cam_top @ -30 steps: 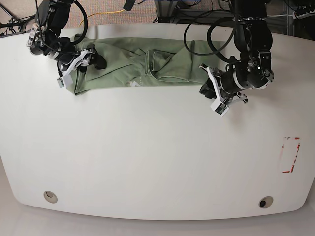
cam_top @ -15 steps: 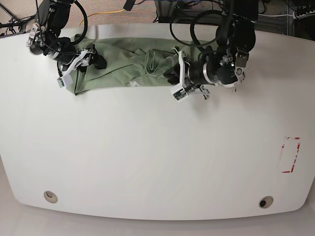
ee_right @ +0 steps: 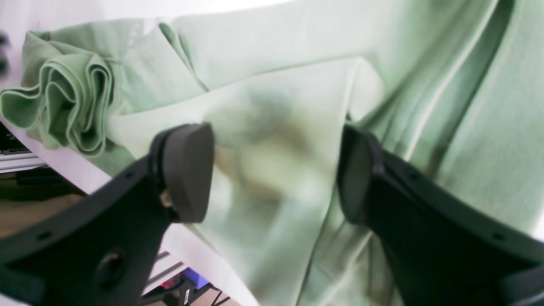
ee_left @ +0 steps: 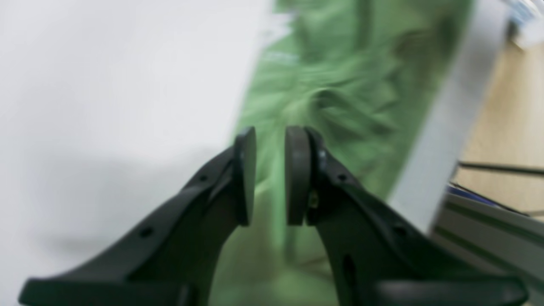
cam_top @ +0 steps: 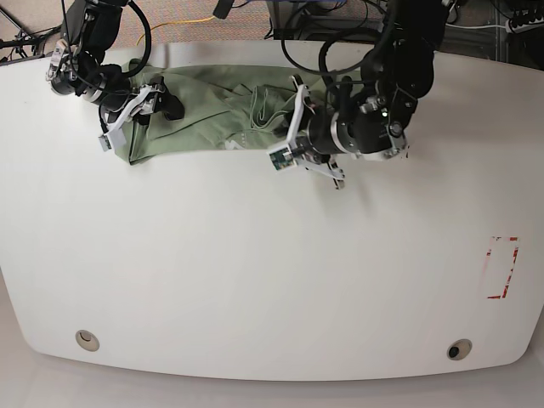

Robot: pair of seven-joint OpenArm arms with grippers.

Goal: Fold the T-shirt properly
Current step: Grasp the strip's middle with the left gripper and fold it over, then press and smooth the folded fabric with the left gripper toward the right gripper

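Observation:
The sage-green T-shirt (cam_top: 212,110) lies in a crumpled band along the far edge of the table. My right gripper (cam_top: 166,98) hovers over its left end. In the right wrist view this gripper (ee_right: 276,140) stands wide open, with the T-shirt (ee_right: 276,55) lying below the pads and a bunched hem at the left. My left gripper (cam_top: 276,140) is over the shirt's near edge around the middle. In the blurred left wrist view that gripper (ee_left: 270,136) shows only a narrow gap between its pads, nothing in it, and the T-shirt (ee_left: 340,85) beyond.
The white table (cam_top: 255,272) carries a red-outlined mark (cam_top: 500,268) at the right. Two round holes (cam_top: 86,340) (cam_top: 459,349) sit near the front edge. Cables and frames crowd the space behind the far edge.
My left arm has swept leftward from beyond the shirt's right end to the shirt's middle. The right arm and the cloth under it have stayed put.

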